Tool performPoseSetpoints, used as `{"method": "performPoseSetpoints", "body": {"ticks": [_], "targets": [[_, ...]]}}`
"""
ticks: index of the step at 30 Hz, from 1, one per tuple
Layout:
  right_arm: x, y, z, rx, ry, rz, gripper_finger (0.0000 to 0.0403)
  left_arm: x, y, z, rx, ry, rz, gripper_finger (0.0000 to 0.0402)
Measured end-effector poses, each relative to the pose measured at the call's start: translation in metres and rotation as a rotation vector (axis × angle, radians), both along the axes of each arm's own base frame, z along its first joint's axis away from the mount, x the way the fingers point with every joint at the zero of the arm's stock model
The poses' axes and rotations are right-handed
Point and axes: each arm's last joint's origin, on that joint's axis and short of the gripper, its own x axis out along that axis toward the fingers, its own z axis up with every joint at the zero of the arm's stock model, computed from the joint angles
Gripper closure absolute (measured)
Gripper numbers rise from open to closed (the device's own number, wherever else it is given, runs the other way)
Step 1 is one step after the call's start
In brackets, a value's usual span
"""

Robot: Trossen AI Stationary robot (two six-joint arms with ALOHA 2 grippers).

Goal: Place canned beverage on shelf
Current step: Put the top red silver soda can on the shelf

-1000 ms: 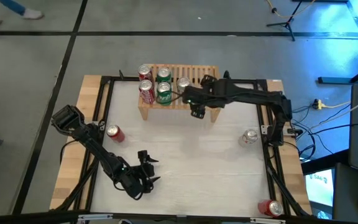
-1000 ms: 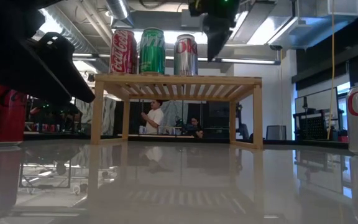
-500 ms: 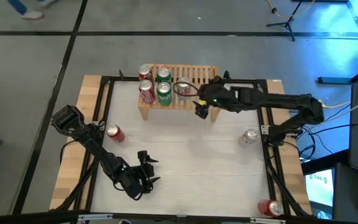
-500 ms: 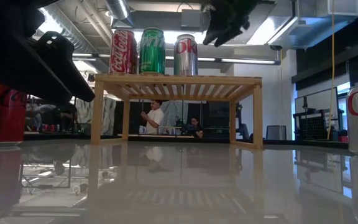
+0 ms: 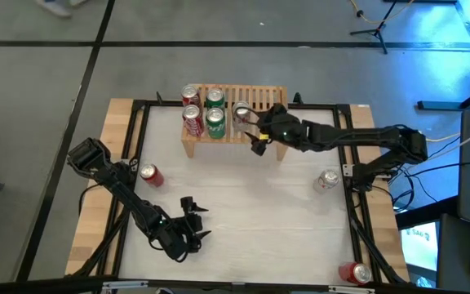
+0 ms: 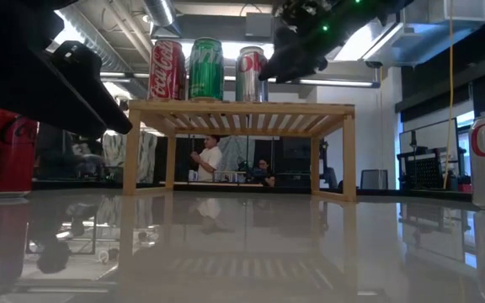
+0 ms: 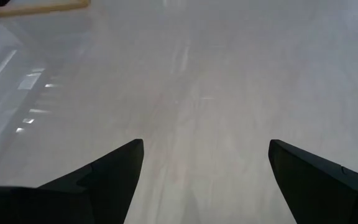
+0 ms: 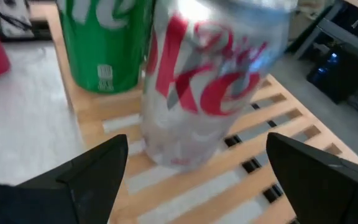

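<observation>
high view: red and green cans point(image 5: 203, 114) crowd the shelf point(image 5: 263, 99) beside the silver can point(image 5: 241, 113).

A grey concrete floor point(image 5: 243, 65) crossed by dark tape lines point(image 5: 96, 51) surrounds the white glossy tabletop point(image 5: 243, 204) with its light plywood border point(image 5: 88, 224). Beyond the table's far-right corner stands a black tripod stand point(image 5: 374, 24); just right of the table lie black and yellow cables point(image 5: 431, 139). Seen level across the table, silver ceiling ducts point(image 6: 154, 21) and fluorescent strip lights point(image 6: 339, 82) hang overhead, and two people point(image 6: 209, 158) sit well behind it.
</observation>
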Motion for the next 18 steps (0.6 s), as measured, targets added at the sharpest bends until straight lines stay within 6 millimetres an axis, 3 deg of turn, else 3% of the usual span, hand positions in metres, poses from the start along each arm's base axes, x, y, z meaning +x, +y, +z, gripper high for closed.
{"method": "performPoseSetpoints", "body": {"ticks": [18], "targets": [[0.012,-0.014,-0.008,-0.05,-0.02,0.039,0.0024,0.0,0.001,0.0,0.014,-0.003,0.006,0.0065]]}}
